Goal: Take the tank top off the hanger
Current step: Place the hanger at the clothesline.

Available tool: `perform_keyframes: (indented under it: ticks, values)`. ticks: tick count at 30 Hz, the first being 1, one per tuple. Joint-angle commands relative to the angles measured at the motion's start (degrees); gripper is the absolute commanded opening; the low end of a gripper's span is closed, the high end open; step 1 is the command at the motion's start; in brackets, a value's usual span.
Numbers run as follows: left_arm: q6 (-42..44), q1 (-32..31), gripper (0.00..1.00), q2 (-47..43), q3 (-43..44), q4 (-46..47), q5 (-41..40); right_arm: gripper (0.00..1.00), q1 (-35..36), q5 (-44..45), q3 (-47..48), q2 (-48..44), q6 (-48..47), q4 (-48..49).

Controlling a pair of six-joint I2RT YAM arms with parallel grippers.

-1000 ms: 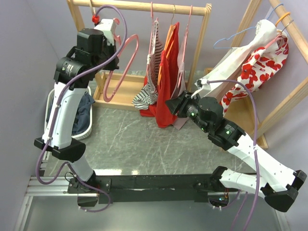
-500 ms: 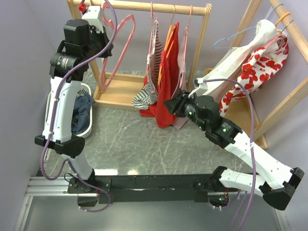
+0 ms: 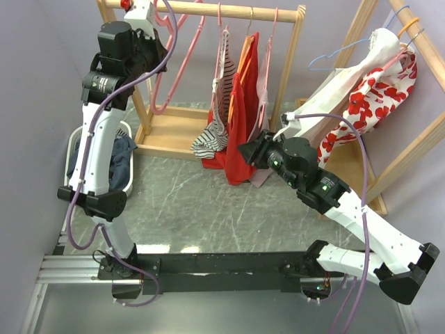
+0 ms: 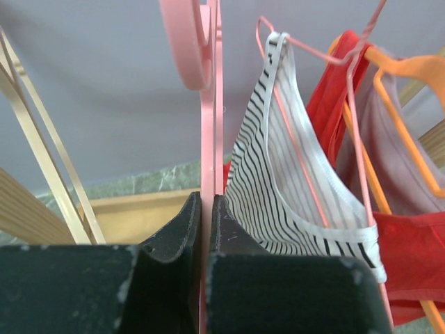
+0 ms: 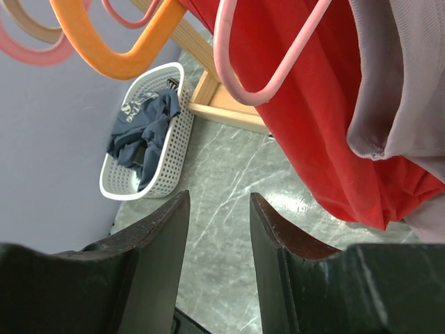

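Holding a bare pink hanger [image 4: 208, 132] at the wooden rail [image 3: 229, 9]

Left pincer [image 4: 206, 209] clamps the hanger's side bar, hook uppermost for the rail; a striped top [image 4: 278, 188] just beside leaves little room. Right pincer [image 5: 217, 209] stands apart, empty. Likely the tank top: dark garment [image 5: 142, 129] in the basket [image 5: 111, 189] well below.

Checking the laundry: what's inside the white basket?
Crumpled dark blue clothing lies in the white basket. Anything beneath it is covered.
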Motion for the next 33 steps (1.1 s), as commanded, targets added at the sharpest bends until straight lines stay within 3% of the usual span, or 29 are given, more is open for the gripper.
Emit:
perform_keyframes:
  ticks: [1,24,33]
  values:
    - [0.9,0.7,0.01,0.5,3.2,5.9,2.0,0.48,-0.7,-0.2,-0.3,-0.6,-0.7,2.0]
    - [-1.7,4.8,0.01,9.0,5.4,6.3,8.4,0.48,-2.0,-2.1,-0.1,0.3,0.1,2.5]
    - [-0.2,4.8,0.20,5.7,-1.2,4.0,5.8,0.48,-2.2,-3.1,0.0,1.5,0.4,3.1]
